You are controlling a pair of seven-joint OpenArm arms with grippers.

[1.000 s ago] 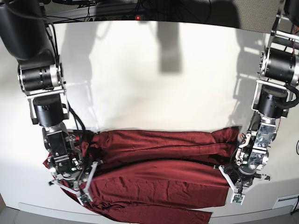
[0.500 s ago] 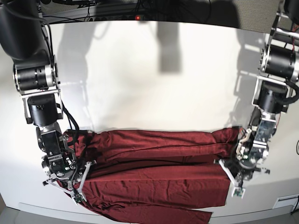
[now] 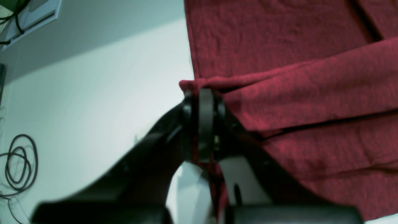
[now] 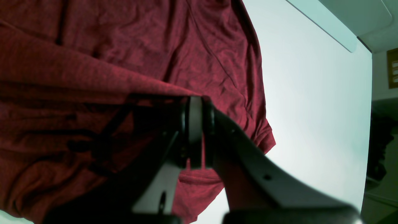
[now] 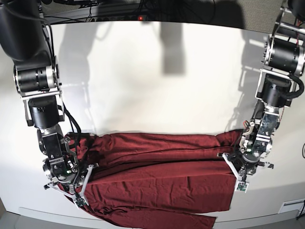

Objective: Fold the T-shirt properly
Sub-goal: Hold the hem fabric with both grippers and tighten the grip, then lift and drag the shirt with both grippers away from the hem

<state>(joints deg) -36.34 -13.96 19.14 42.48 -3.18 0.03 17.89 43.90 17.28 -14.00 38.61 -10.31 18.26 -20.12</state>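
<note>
— Looking at progress: how far along is the fold?

— Partway, I judge. The T-shirt [image 5: 157,179] lies as a long band along the desk's [image 5: 157,81] near edge, with lengthwise layers already laid over each other. Crosswise folds look not yet done.

— And the grippers?

— The left gripper [image 3: 203,124] is clamped on a pinched fabric edge at one end of the band; the right gripper [image 4: 196,130] is clamped on a fold at the other end.

— Any label or writing?

— None visible; the fabric is plain.
</note>
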